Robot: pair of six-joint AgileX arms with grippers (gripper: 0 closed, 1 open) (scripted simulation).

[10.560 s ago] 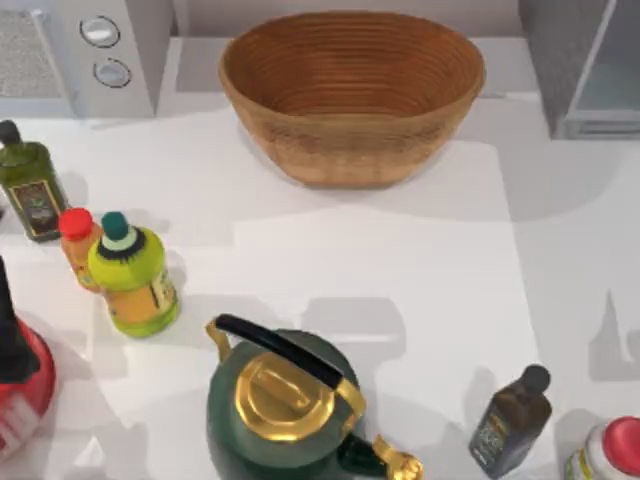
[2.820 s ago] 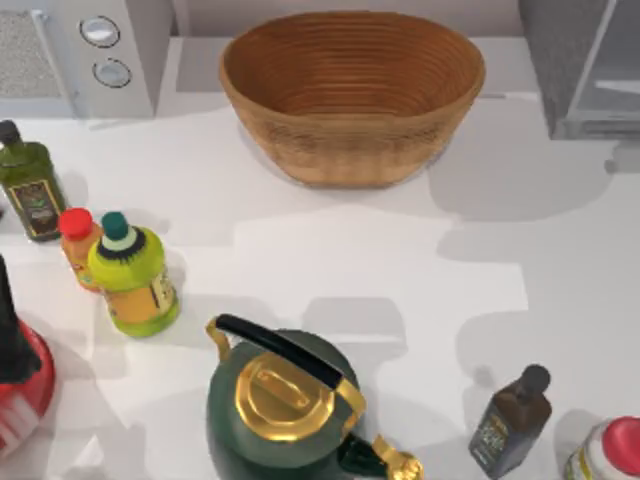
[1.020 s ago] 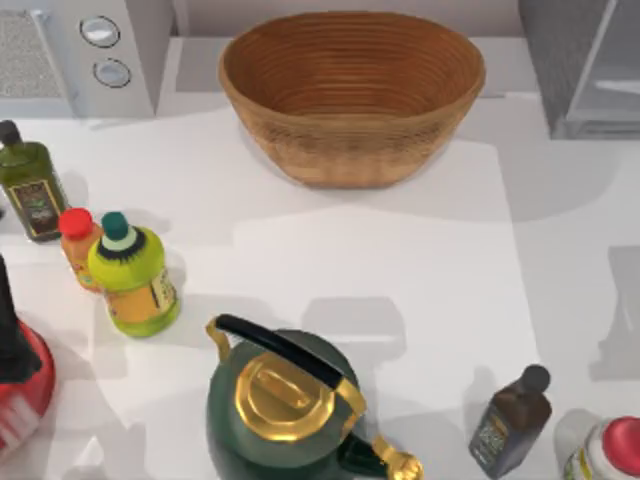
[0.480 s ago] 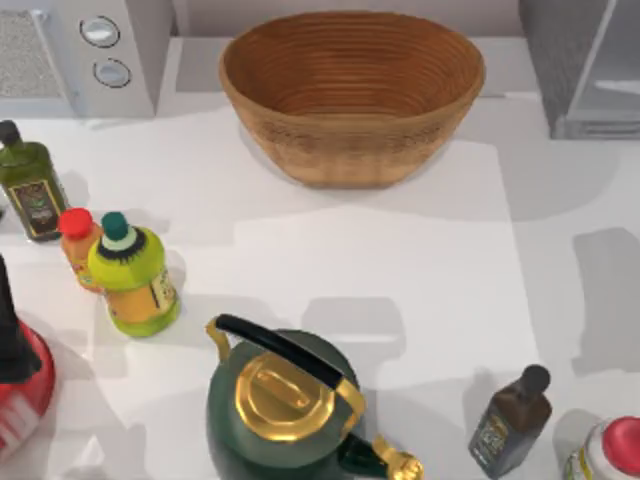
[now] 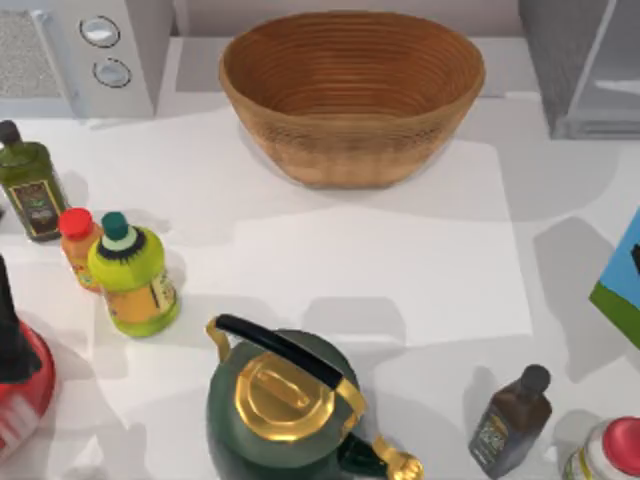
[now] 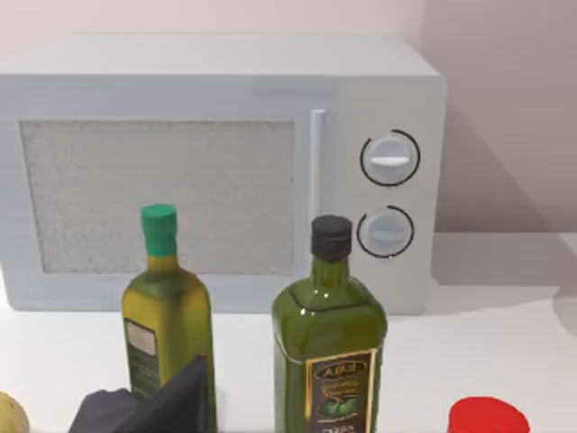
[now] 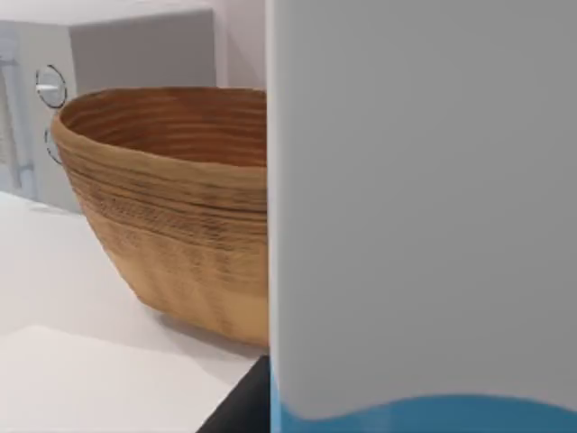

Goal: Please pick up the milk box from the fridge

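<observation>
One new thing: the milk box (image 5: 622,282) has just popped in at the desk's right edge, below the fridge (image 5: 585,62), so it's out. Right gripper's hold: the milk box.

You are looking at a smooth white tabletop (image 5: 400,260) crossed by soft grey shadows, lit evenly from above, with a plain pale beige wall (image 6: 505,117) rising behind it and a light-grey boxy microwave with two round knobs (image 6: 225,171) set against that wall at the table's far left.
</observation>
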